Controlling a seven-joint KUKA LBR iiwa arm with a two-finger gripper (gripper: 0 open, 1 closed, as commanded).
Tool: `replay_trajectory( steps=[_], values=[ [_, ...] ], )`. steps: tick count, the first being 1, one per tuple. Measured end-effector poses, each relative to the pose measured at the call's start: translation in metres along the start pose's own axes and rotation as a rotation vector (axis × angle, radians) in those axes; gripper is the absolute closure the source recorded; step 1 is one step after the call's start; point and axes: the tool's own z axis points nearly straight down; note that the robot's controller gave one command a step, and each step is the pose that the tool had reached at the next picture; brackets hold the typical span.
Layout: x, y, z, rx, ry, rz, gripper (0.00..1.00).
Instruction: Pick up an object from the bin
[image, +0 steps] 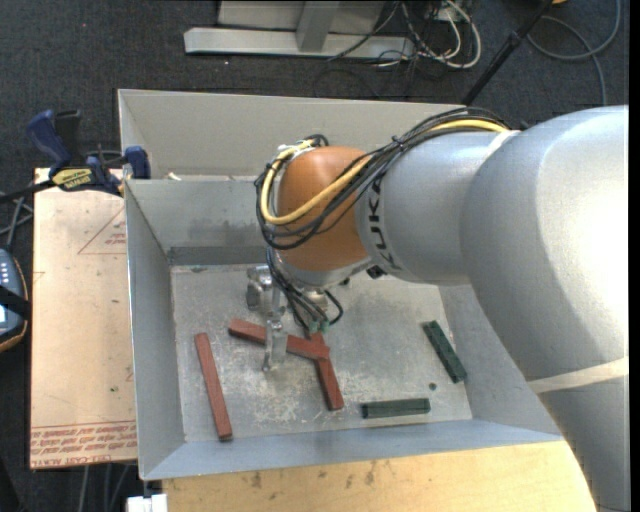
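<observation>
Although the task is under way, nothing is lifted yet: every object lies flat on the floor of the grey metal bin (150, 300). The robot's gripper (271, 360) hangs below a rounded orange wrist cover (315, 215) looped with yellow and black cables (268, 205). It is low in the bin's middle, with its tip at the floor, crossing the middle of a short, flat red-brown stick (245, 332) that lies nearly sideways. Whether the gripper is clenched on that stick or released cannot be told from this angle.

By my reading, the descent is done; securing the stick and raising it clear are left. A second red-brown stick (329, 383) meets or nearly meets the first one's right end, angling toward the front wall, and could be dragged along. A longer red-brown stick (212, 385) lies apart on the left. One dark green stick (443, 350) lies well apart to the right, and another dark green stick (395, 407) lies by the front wall, both out of the way.
</observation>
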Motion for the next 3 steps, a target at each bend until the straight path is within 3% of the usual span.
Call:
replay_trajectory(
  steps=[1, 2, 3],
  values=[
    [0.011, -0.020, 0.009, 0.001, 0.002, -0.004, 0.00],
    [0.032, -0.010, -0.023, 0.000, 0.003, 0.123, 0.00],
    [0.011, -0.018, 0.008, 0.000, -0.001, -0.004, 0.00]
  ],
)
